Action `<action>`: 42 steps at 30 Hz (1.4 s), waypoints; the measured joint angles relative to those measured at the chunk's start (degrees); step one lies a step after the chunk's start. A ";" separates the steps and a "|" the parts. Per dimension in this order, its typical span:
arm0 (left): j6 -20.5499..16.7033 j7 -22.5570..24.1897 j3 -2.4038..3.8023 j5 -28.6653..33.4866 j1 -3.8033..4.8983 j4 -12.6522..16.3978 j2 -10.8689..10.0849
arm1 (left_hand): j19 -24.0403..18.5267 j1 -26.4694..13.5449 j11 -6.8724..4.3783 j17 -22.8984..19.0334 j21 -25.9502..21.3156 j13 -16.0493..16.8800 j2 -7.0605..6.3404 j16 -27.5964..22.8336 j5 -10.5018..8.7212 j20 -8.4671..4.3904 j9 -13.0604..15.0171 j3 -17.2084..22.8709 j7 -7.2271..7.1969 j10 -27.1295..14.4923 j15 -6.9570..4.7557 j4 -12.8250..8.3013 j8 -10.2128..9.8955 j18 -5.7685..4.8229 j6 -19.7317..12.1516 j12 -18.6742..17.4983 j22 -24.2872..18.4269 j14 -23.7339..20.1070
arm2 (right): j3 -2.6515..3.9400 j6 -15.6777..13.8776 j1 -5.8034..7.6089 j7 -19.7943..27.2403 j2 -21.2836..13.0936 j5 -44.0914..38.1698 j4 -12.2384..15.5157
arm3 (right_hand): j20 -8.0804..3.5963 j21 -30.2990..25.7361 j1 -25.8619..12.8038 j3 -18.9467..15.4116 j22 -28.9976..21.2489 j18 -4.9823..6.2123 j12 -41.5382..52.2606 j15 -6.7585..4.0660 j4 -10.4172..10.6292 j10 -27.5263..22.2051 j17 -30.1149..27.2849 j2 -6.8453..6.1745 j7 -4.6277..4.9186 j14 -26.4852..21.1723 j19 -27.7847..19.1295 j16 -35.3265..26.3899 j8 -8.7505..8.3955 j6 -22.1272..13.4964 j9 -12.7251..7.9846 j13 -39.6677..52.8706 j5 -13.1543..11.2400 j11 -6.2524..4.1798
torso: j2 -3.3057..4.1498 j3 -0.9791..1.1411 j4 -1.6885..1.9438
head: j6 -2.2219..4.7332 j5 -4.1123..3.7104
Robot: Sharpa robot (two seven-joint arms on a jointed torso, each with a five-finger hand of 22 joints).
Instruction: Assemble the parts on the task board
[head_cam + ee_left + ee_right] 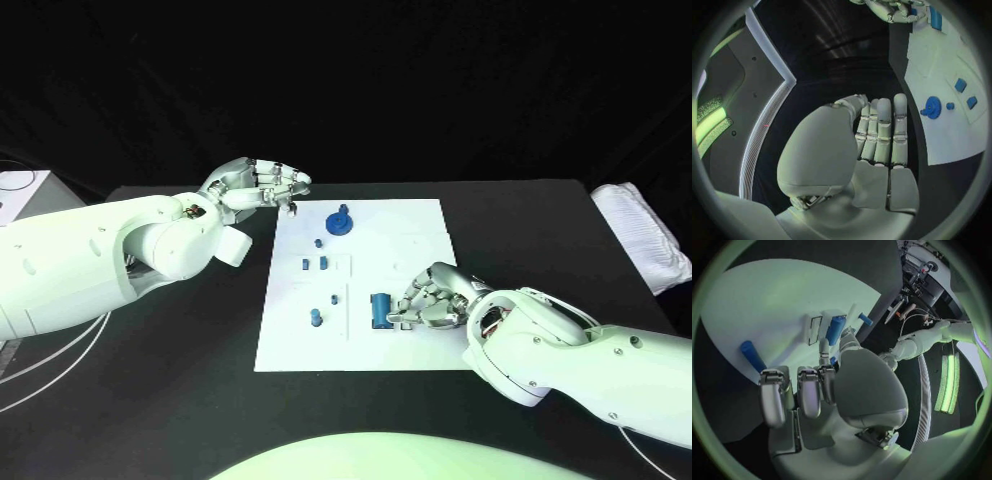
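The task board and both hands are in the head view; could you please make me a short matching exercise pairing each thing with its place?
Things:
1. left hand
2. right hand
3. blue gear
4. white cloth

Places:
A. at the table's right edge
B. by the task board's far left corner
C. over the board's near part, at a blue cylinder
D. on the board's far part

Pairs: 1-B, 2-C, 3-D, 4-A

glossy white arms (87, 260); silver segmented robot hand (263, 184)
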 measured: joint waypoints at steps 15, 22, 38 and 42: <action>0.04 -0.01 0.00 0.00 0.00 -0.12 0.23 | 0.00 0.00 0.00 0.06 -0.34 -0.01 0.00 0.00 0.00 0.00 0.07 0.00 0.21 0.00 0.00 0.00 0.00 0.00 -0.20 0.00 -0.09 0.00 | -0.03 -0.82 -0.37 1.66 0.21 -4.39 -0.29 | 0.00 0.00 3.36 3.26 -0.01 0.00 0.00 0.00 0.68 0.00 0.00 -1.92 -0.25 0.00 0.00 0.00 0.40 0.68 -0.33 0.03 0.00 0.00 | -0.01 0.00 0.02 | 0.15 -0.20; 0.06 -0.01 -0.01 0.00 -0.01 -0.16 0.25 | 0.00 0.00 0.00 0.06 -0.34 -0.01 0.00 0.00 0.00 0.00 0.07 0.00 0.21 0.00 0.00 0.00 0.00 0.00 -0.20 0.00 -0.09 0.00 | -0.10 -0.74 -0.83 1.65 1.15 -5.63 -0.67 | 0.00 0.00 3.59 3.58 -0.01 0.00 0.00 0.00 0.68 0.00 0.00 -2.15 -0.28 0.00 0.00 0.00 0.67 1.12 -0.33 0.03 0.00 0.00 | 0.04 -0.01 0.09 | 0.13 -0.22; 0.07 -0.04 -0.01 0.00 -0.01 -0.14 0.14 | 0.00 0.00 0.00 0.05 -0.34 0.05 0.00 0.00 0.00 0.00 0.11 0.17 0.21 0.00 0.00 -0.17 0.00 0.00 -0.20 0.00 -0.08 0.00 | -0.23 -0.90 -1.28 0.71 1.90 -8.47 -1.63 | -0.21 0.00 3.83 4.79 0.02 0.00 0.25 -0.42 0.92 0.00 0.00 -2.40 -0.97 0.00 -0.21 0.00 1.34 1.81 -0.26 0.02 -0.02 -0.42 | 0.08 -0.04 0.07 | -0.15 -0.01; 0.07 -0.04 -0.01 0.00 -0.01 -0.14 0.13 | 0.00 0.00 0.00 0.06 -0.34 0.05 0.00 0.00 0.00 0.00 0.10 0.17 0.21 0.00 0.00 -0.17 0.00 0.00 -0.20 0.00 -0.10 0.00 | -0.23 -1.24 -1.31 0.36 2.18 -9.22 -1.92 | -0.21 0.00 3.84 4.85 0.03 0.00 0.46 -0.42 0.98 0.00 0.00 -2.39 -0.77 0.00 -0.21 0.00 1.56 2.02 -0.23 0.02 -0.16 -0.42 | 0.08 -0.03 0.07 | -0.25 -0.01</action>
